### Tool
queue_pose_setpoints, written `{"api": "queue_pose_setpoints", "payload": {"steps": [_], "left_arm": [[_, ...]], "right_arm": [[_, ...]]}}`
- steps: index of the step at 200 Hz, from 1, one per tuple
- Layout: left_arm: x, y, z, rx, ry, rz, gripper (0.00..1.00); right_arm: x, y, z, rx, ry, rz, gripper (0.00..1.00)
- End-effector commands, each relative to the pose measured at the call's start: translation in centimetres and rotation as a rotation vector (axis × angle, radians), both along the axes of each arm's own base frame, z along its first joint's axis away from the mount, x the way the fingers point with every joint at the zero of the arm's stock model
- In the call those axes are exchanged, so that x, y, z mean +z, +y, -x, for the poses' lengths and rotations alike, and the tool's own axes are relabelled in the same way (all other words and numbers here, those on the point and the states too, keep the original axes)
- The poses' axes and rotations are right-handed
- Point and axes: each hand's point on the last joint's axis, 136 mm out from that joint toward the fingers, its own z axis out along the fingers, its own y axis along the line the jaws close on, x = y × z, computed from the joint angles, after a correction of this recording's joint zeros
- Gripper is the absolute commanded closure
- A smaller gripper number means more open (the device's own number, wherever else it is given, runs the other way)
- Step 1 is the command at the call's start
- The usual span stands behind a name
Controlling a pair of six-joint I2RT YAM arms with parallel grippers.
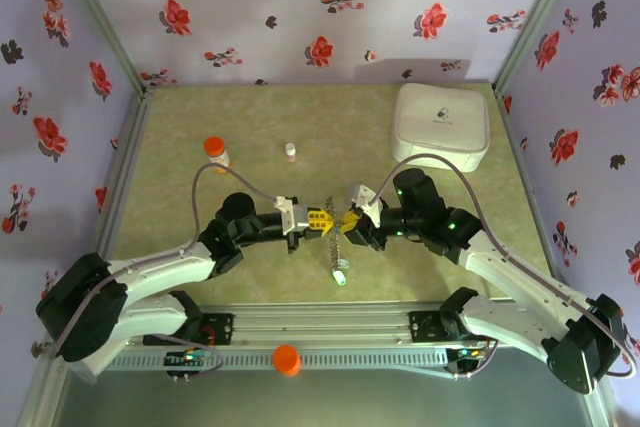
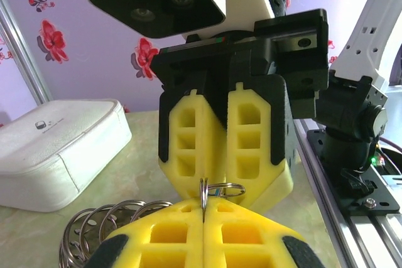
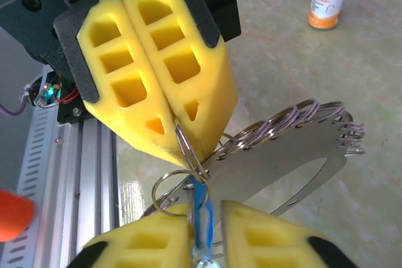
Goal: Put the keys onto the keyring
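**Keyring hung between two sets of fingers, tip to tip**

Keyring point(image 3: 301, 145): 1. It is a flat grey loop with an oval opening, trailing away from the meeting fingertips and clear of all four pads. Whether its low end touches the bench point(image 1: 180, 127) I cannot tell.

Split rings point(image 3: 282, 120): several are strung along the loop's outer edge. They overlap, so no sure count.

Pinched ring point(image 3: 185, 145): 1, standing edge-on at the tips of the left fingers. A second small ring point(image 3: 171, 187) is linked through it and sits just above the right fingertips.

Keys: 1 made out with certainty. The blue key point(image 3: 201, 214) stands upright between the right fingertips, directly under the linked rings.

Left fingers point(image 3: 125, 86): 2, pressed together, with only the pinched ring's wire between them.

Right fingers point(image 2: 188, 142): 2, facing the left pair nose to nose. They are drawn in close on either side of the blue key but do not yet pinch it. A narrow gap shows beside the key in the right wrist view.

Further out on the bench:
- Bottles: 2, both beyond the left fingers. They are an orange-capped bottle point(image 1: 215, 152) and a small bottle point(image 1: 291, 151), well apart from each other.
- White box point(image 1: 443, 125): 1, beyond the right fingers near the far corner.
- Orange object point(image 1: 287, 359): 1, on the near rail in front of both sets of fingers, between the arm bases.
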Motion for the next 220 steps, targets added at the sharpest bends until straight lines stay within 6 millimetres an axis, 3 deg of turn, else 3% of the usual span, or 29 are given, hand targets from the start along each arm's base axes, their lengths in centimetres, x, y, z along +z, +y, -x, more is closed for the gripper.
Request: {"api": "queue_pose_setpoints", "payload": {"steps": [1,28,85,114,141,175,220], "left_arm": [[1.6,0.3,-0.1,0.011,-0.038,0.063,1.00],[2.4,0.4,0.0,0.006,-0.041,0.087,1.00],[5.1,0.3,0.8,-0.042,-0.036,0.172,1.00],[3.9,0.2,0.8,-0.039,-0.035,0.131,1.00],[2.5,0.3,0.5,-0.023,-0.040,0.067,1.00],[1.0,0.3,-0.6,0.043,-0.048,-0.009,1.00],[0.6,0.5,-1.8,0.113,-0.078,-0.051,1.00]], "right_arm": [[0.7,0.4,0.2,0.024,-0.019,-0.032,0.91],[0.1,0.6,0.0,0.032,-0.003,-0.007,1.00],[-0.9,1.6,0.2,0.072,0.044,0.022,1.00],[-0.1,1.1,-0.5,0.028,-0.007,0.026,1.00],[2.2,0.1,-2.0,-0.074,-0.134,0.001,1.00],[4.9,-0.6,-1.1,-0.068,-0.218,-0.069,1.00],[3.1,-1.9,-1.7,-0.130,-0.207,0.025,1.00]]}}
